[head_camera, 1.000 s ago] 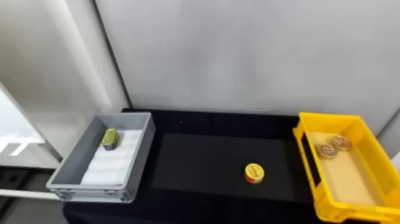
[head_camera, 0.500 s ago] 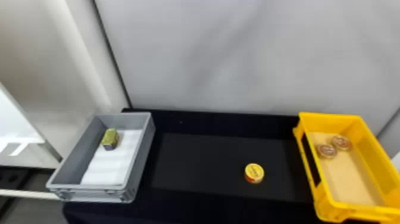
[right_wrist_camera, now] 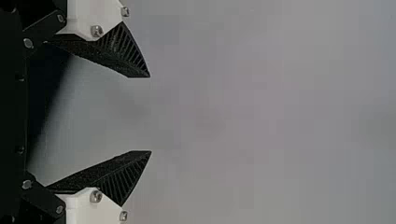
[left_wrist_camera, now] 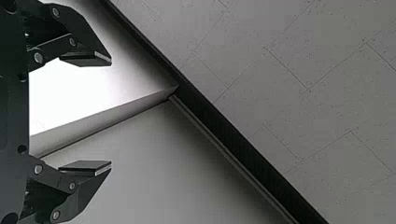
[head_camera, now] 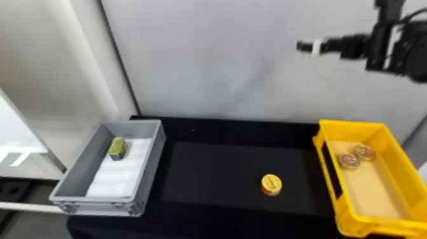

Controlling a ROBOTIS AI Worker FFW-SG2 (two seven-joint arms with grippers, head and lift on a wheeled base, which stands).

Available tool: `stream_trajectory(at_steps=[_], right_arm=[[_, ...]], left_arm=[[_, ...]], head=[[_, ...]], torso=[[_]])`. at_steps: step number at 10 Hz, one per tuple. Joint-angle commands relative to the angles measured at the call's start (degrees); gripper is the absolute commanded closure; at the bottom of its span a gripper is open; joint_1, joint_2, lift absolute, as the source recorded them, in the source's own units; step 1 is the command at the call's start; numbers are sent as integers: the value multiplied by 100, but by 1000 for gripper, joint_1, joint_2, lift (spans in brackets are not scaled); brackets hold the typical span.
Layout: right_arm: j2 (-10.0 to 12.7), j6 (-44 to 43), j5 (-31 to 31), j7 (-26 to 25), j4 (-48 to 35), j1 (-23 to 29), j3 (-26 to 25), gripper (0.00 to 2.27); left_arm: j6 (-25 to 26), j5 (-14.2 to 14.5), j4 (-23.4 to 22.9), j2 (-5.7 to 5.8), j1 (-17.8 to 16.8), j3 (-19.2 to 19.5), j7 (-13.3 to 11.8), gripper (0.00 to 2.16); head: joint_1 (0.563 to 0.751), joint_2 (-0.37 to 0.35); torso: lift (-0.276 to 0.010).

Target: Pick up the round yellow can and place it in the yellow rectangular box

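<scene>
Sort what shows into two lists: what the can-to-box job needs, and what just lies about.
For the job:
round yellow can
yellow rectangular box
likely the right tool

Lying about:
gray box
green-topped block inside it
two round tins in the yellow box

The head camera looked forward and down on the surface (head_camera: pixel 222 174) from well above; the left wrist's faced speckled tiles (left_wrist_camera: pixel 336 60), the right's a pale wall (head_camera: pixel 222 63) the head view shared.

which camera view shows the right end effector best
The right wrist view: there the right end effector is close up, with both fingers and the wide gap between them in sight. The head view shows it smaller, farther off, against the pale wall.
</scene>
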Motion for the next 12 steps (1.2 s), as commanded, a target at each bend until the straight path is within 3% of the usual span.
stream_trajectory(at_steps=[1, 4, 12], right_arm=[[244, -41, 462, 258, 779, 176, 198, 263], [586, -41, 1200, 653, 1456, 431, 268, 263], [947, -138, 1411, 820, 2308, 1099, 505, 268]], left_arm=[[-42, 0, 50, -62, -27, -49, 0, 450], [-86, 0, 112, -115, -62, -111, 0, 450], [-165, 0, 165, -150, -54, -164, 0, 450]], head=[[734, 91], [734, 91], [734, 91]], torso=[[0], [0], [0]])
